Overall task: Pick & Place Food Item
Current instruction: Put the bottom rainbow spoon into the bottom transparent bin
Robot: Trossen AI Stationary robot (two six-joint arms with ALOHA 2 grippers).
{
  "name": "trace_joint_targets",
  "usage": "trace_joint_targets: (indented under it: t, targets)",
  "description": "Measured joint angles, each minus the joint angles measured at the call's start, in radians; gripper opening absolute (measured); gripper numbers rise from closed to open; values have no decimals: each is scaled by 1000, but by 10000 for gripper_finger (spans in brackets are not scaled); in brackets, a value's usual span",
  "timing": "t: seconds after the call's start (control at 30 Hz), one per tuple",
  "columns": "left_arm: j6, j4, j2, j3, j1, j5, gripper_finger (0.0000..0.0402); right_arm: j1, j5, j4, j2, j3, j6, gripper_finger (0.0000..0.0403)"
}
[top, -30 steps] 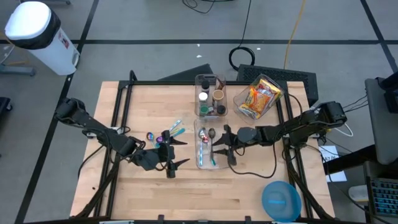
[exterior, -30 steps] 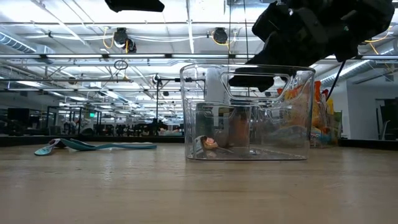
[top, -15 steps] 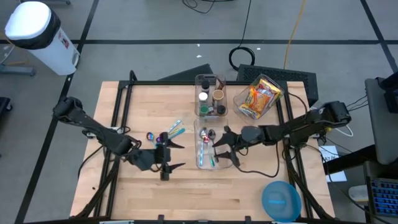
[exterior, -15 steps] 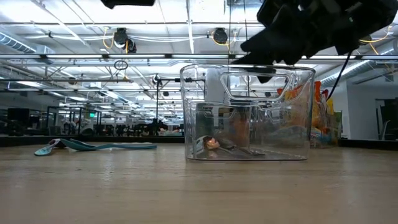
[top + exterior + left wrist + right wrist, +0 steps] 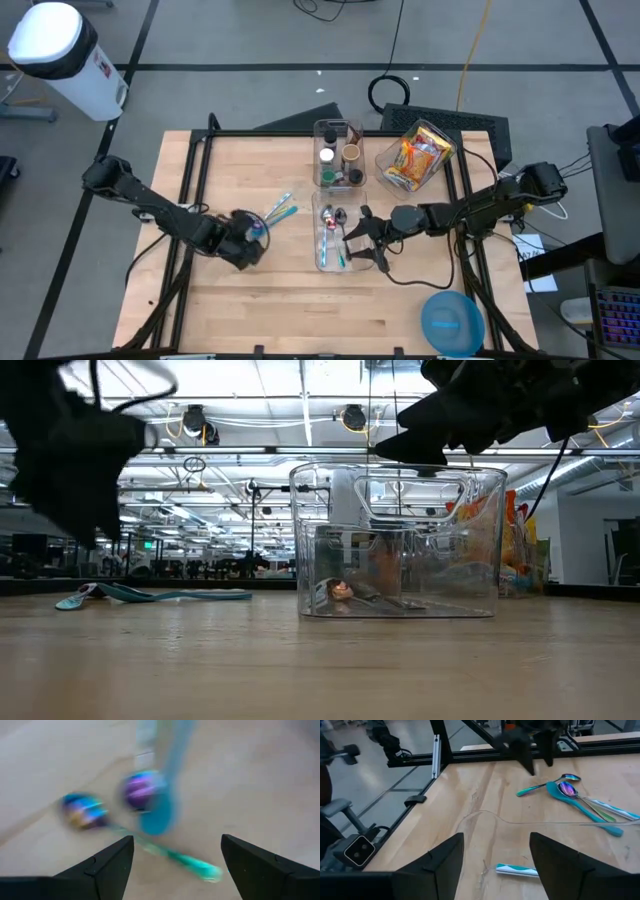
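Left hand (image 5: 172, 865) spread above iridescent spoons (image 5: 141, 790), teal-handled.

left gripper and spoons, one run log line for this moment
left gripper: open, above loose spoons | right gripper: open, over clear bin | nothing held

Spoons (image 5: 145, 795) in the left wrist view were smeared by blur; their count could not be fixed, perhaps three. The left gripper (image 5: 250, 238) covered part of them from above. Jar contents (image 5: 338, 155) were too small to identify.
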Motion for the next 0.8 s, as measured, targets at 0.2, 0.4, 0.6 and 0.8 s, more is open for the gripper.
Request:
trace_joint_targets:
  t: [0.2, 0.4, 0.6, 0.8]
  targets:
    - [-255, -59, 0, -121, 78, 29, 308, 0, 1, 0, 0, 0, 0, 215]
    - [-274, 55, 0, -208, 164, 87, 308, 0, 1, 0, 0, 0, 0, 213]
    - [-243, 79, -3, -227, 221, 118, 290, 0, 2, 0, 0, 0, 0, 212]
    - [-231, 75, -2, -229, 230, 121, 194, 0, 2, 0, 0, 0, 0, 212]
